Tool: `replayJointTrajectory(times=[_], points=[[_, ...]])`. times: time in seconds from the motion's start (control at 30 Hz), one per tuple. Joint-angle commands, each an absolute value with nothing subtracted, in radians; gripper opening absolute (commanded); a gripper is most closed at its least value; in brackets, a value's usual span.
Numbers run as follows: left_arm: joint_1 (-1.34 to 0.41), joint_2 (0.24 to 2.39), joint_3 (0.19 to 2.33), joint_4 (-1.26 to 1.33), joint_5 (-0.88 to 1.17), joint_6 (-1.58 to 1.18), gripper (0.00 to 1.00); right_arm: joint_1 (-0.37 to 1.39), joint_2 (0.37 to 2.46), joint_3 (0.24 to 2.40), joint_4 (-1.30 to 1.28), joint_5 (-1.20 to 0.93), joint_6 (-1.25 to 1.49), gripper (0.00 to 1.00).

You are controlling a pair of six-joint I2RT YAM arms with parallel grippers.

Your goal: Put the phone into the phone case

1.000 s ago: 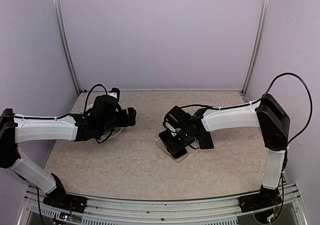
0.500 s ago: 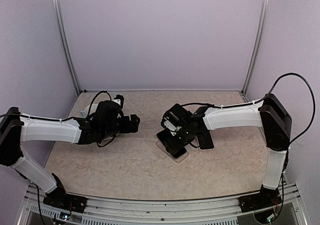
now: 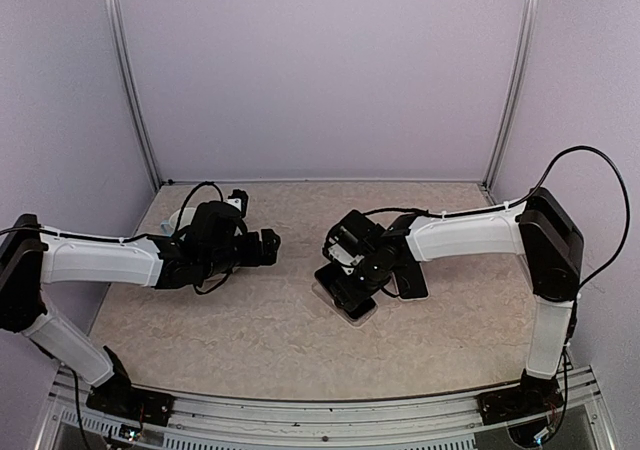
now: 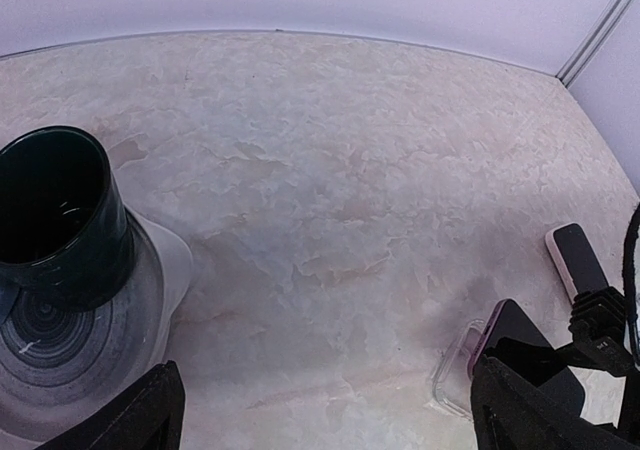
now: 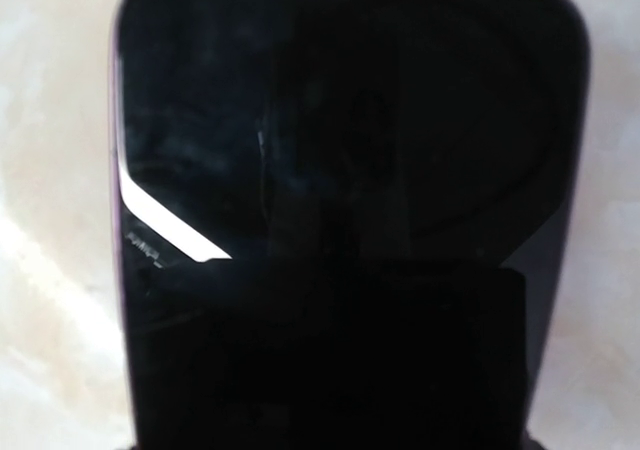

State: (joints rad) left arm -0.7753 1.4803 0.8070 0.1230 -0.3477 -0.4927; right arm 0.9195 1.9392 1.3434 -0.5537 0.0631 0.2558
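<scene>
The phone (image 4: 503, 336), black-screened with a purple edge, leans tilted with its lower end in the clear phone case (image 4: 455, 372) on the marble table. From above, the phone (image 3: 358, 308) and the case (image 3: 326, 291) lie under my right gripper (image 3: 352, 282), which is shut on the phone. The dark screen (image 5: 340, 170) fills the right wrist view, and that gripper's fingers are lost in the dark there. My left gripper (image 4: 335, 425) hangs open and empty over bare table, left of the case. It also shows in the top view (image 3: 268, 247).
A black cup (image 4: 50, 210) stands on a grey plate (image 4: 150, 310) at the left, close to my left arm. A second pink-edged handset (image 4: 575, 260) (image 3: 412, 282) lies flat beyond the case, by the right arm. Walls close in the table.
My left arm has sunk slightly, with barely any sideways shift, and then stopped. The right gripper has stayed on the phone with barely any shift.
</scene>
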Motion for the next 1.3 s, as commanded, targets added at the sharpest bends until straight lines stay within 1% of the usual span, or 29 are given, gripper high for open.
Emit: replayJointTrajectory(times=[0.0,0.37,0.53,0.63,0.8,0.87,0.9,0.97,1.07,1.13,1.2,1.23,1.27], points=[[-0.771,1.483,0.816,0.133,-0.353,-0.483,0.98,0.916,1.942,1.333,-0.550,0.037,0.251,0.43],[-0.771,1.491,0.825,0.124,-0.357,-0.480,0.99,0.914,1.981,1.350,-0.570,0.073,0.231,0.46],[-0.772,1.491,0.824,0.126,-0.356,-0.480,0.99,0.915,1.991,1.351,-0.569,0.056,0.232,0.48],[-0.771,1.491,0.823,0.127,-0.356,-0.479,0.99,0.915,1.995,1.354,-0.568,0.061,0.228,0.57],[-0.771,1.487,0.825,0.127,-0.355,-0.477,0.99,0.915,1.997,1.391,-0.589,0.059,0.217,0.81],[-0.772,1.488,0.824,0.126,-0.349,-0.478,0.99,0.916,1.990,1.416,-0.607,0.051,0.211,0.94],[-0.772,1.488,0.825,0.125,-0.345,-0.479,0.99,0.915,1.982,1.432,-0.616,0.042,0.207,0.99],[-0.773,1.491,0.821,0.119,-0.324,-0.483,0.98,0.912,1.955,1.465,-0.626,0.023,0.198,0.99],[-0.791,1.492,0.800,0.118,-0.307,-0.491,0.93,0.873,1.917,1.469,-0.621,-0.117,0.181,0.99],[-0.810,1.482,0.772,0.137,-0.294,-0.495,0.88,0.831,1.921,1.452,-0.613,-0.205,0.174,0.99],[-0.833,1.476,0.744,0.172,-0.255,-0.492,0.79,0.789,1.944,1.437,-0.599,-0.279,0.171,0.98],[-0.849,1.481,0.737,0.187,-0.233,-0.491,0.73,0.766,1.959,1.434,-0.583,-0.337,0.183,0.94],[-0.866,1.490,0.737,0.192,-0.215,-0.488,0.66,0.738,1.970,1.424,-0.558,-0.395,0.202,0.88]])
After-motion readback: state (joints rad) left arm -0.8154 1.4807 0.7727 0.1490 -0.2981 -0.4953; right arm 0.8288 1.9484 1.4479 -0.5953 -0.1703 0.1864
